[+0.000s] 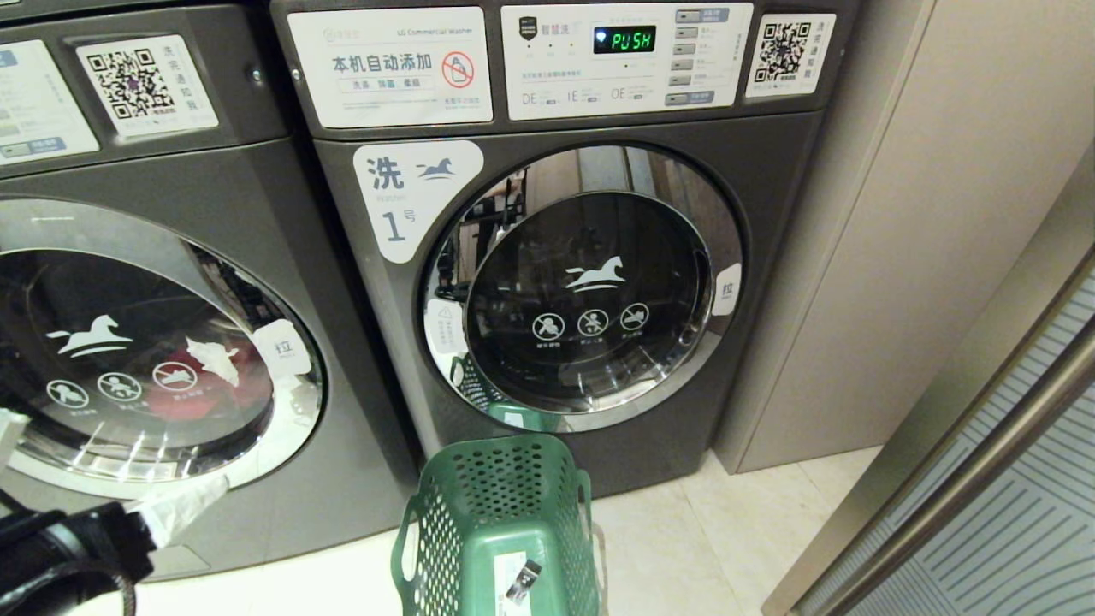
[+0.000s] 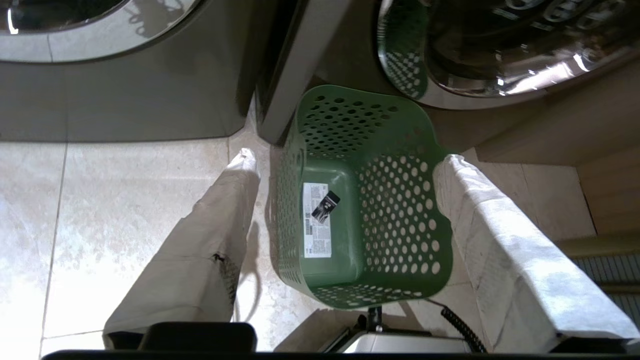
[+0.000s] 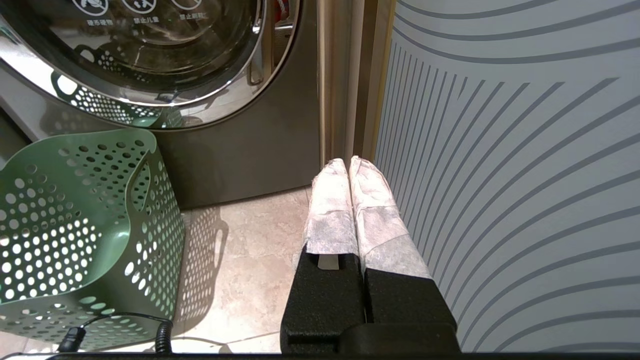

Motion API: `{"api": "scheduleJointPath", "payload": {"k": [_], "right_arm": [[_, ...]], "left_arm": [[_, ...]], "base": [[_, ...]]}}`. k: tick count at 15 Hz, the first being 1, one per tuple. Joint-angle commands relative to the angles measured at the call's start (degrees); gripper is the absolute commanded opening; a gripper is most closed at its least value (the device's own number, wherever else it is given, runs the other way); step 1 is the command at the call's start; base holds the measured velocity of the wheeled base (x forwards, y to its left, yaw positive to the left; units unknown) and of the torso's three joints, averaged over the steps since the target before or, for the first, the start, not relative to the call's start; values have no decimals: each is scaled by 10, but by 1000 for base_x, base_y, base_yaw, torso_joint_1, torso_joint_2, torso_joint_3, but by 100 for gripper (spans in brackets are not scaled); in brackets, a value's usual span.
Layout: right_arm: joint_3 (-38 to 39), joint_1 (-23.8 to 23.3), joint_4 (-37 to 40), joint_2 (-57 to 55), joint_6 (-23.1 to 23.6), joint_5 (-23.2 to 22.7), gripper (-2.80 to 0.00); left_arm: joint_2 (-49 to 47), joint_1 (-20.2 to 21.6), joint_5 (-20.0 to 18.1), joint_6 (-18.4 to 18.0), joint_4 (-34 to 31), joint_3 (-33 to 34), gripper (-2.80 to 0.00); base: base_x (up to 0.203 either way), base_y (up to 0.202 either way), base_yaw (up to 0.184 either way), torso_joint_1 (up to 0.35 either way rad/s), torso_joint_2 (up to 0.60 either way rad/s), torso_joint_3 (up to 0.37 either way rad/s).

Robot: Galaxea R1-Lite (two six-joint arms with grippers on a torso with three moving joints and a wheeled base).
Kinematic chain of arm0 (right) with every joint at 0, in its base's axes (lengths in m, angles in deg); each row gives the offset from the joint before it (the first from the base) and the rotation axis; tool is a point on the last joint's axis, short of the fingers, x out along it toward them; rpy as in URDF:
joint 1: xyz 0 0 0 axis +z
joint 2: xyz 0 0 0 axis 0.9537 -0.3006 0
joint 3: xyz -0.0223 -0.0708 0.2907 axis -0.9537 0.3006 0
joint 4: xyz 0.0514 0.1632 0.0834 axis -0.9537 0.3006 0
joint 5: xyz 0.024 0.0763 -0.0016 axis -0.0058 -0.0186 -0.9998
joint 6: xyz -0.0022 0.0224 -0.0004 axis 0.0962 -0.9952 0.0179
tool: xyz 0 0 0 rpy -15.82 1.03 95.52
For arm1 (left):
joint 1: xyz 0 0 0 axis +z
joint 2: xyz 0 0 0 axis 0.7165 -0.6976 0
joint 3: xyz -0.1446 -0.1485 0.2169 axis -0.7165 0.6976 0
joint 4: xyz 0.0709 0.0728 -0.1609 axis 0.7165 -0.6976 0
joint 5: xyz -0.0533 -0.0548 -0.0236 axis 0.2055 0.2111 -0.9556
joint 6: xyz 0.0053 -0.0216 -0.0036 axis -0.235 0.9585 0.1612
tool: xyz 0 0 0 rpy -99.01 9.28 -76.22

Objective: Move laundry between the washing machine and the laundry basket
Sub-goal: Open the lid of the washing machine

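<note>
The left gripper [image 2: 345,160] points toward the green laundry basket [image 2: 370,200] from the left with its jaws spread wide, and nothing is held between them. In the head view only the tip of that gripper [image 1: 171,509] shows at the lower left, in front of the left-hand machine. The right gripper [image 3: 350,167] sits low beside the striped panel [image 3: 510,175], its two wrapped fingers pressed together and empty, pointing at the gap between the machine and that panel.

The laundry basket [image 1: 500,522] stands on the pale tiled floor [image 1: 684,547] just in front of the machine labelled 1 [image 1: 547,257], slightly left of its door. Inside lies only a white printed label [image 2: 317,220] with a small dark tag on it; no cloth is in it.

Both machine doors are shut. Behind the glass of the left-hand washing machine [image 1: 162,342] the laundry [image 1: 201,376] shows — a red-pink piece with a white-grey piece on top. That machine's number label is out of view. The machine labelled 1 shows a green PUSH display [image 1: 624,38], and its chrome door ring mirrors the basket. A beige wall panel [image 1: 855,257] stands to its right.
</note>
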Motion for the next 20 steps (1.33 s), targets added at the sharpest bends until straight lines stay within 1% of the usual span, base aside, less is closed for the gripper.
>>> {"api": "scheduleJointPath", "payload": {"k": [1,3,4,5,6,7,8,10,12,18,20], "right_arm": [[0,0,0,-1,0,0,-280],[0,0,0,-1,0,0,-280],[0,0,0,-1,0,0,-280],[0,0,0,-1,0,0,-280],[0,0,0,-1,0,0,-280],[0,1,0,-1,0,0,-280],[0,0,0,-1,0,0,-280],[0,0,0,-1,0,0,-280],[0,0,0,-1,0,0,-280],[0,1,0,-1,0,0,-280],[0,0,0,-1,0,0,-280]], "left_arm": [[-146,33,-10,4,79,17,0],[-262,89,-45,4,174,-10,0],[-309,117,-79,-3,220,-33,0],[-350,144,-152,-15,265,-64,0],[-379,168,-240,-32,299,-88,0],[-409,191,-298,-54,327,-109,0],[-439,206,-329,-74,355,-128,0],[-489,219,-349,-90,415,-159,0],[-524,222,-354,-95,463,-177,0],[-621,224,-362,-95,562,-227,0],[-633,223,-364,-91,567,-244,0]], "base": [[0,0,0,0,0,0],[0,0,0,0,0,0],[0,0,0,0,0,0],[0,0,0,0,0,0],[0,0,0,0,0,0],[0,0,0,0,0,0],[0,0,0,0,0,0],[0,0,0,0,0,0],[0,0,0,0,0,0],[0,0,0,0,0,0],[0,0,0,0,0,0]]}}
